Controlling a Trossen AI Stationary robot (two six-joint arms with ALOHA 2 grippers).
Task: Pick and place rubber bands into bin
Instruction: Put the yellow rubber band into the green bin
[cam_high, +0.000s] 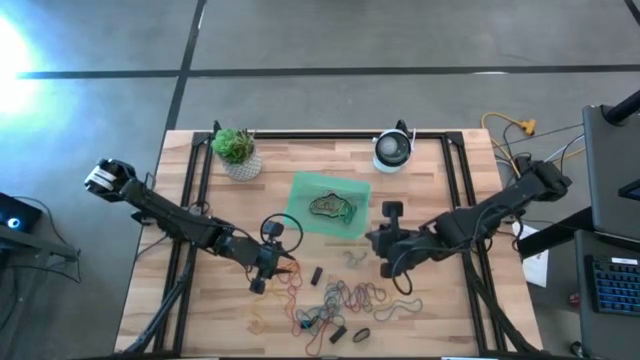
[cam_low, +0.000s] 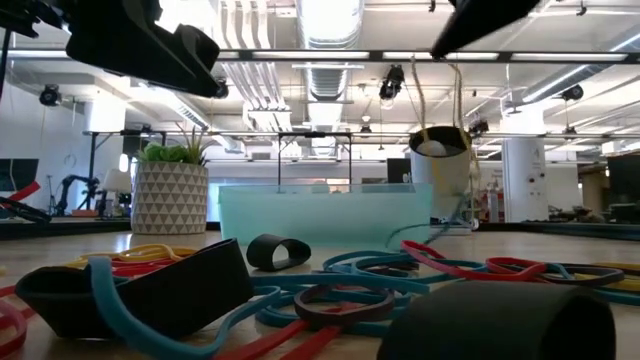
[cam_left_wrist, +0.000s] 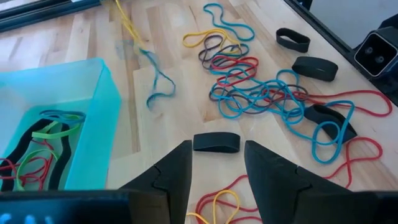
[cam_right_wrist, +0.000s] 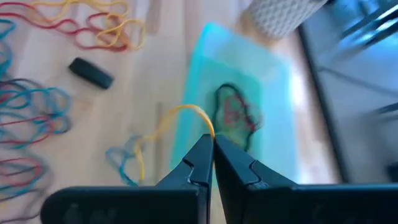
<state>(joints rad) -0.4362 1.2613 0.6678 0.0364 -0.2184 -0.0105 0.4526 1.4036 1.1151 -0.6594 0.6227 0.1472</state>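
I have the right end effector (cam_right_wrist: 212, 144) pressed together, pinching a yellow rubber band (cam_right_wrist: 179, 113) lifted clear for carrying to the bin (cam_high: 303, 193) at its 10 o'clock. Left end effector (cam_left_wrist: 216, 163) is spread, waiting above a black band (cam_left_wrist: 216, 142) on the surface (cam_high: 200, 300).

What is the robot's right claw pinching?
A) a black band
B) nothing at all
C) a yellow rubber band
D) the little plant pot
C: in the right wrist view the right gripper has its fingers closed on a yellow rubber band, whose loop dangles beside the green bin.
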